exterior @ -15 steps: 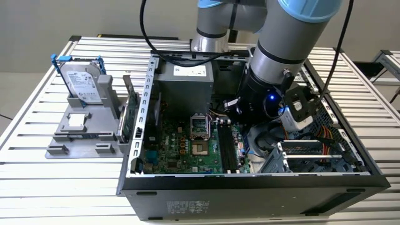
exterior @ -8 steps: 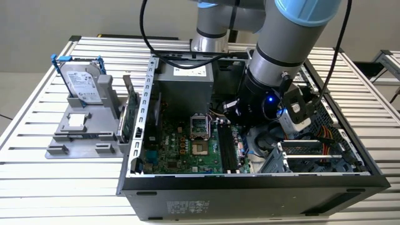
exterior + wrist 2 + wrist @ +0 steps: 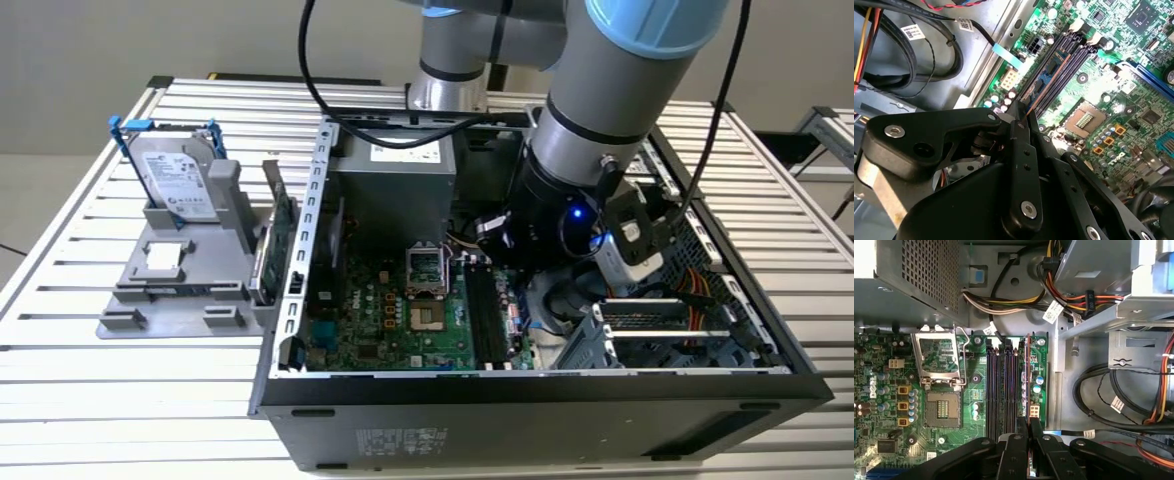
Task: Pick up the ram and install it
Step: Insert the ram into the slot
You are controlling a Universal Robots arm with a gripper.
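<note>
Already the arm (image 3: 601,110) reaches down into the open computer case (image 3: 534,400), over the motherboard (image 3: 899,390). Its gripper (image 3: 1029,427) is pinched shut on the ram (image 3: 1027,375), which stands on edge along the outermost memory slot, beside the empty slots (image 3: 1001,390). Pickup looks done; I cannot tell whether the stick is fully seated.

Exterior view: even, diffuse overhead light; slatted tabletop (image 3: 80,300) bright, computer case (image 3: 534,400) interior dim and shadowed. Blue indicator glow on the arm (image 3: 577,212). First wrist view: power supply (image 3: 904,275) corner overexposed, motherboard (image 3: 899,405) sharp. In both wrist views, near black pincer (image 3: 1021,122) links soft, underexposed.
</note>
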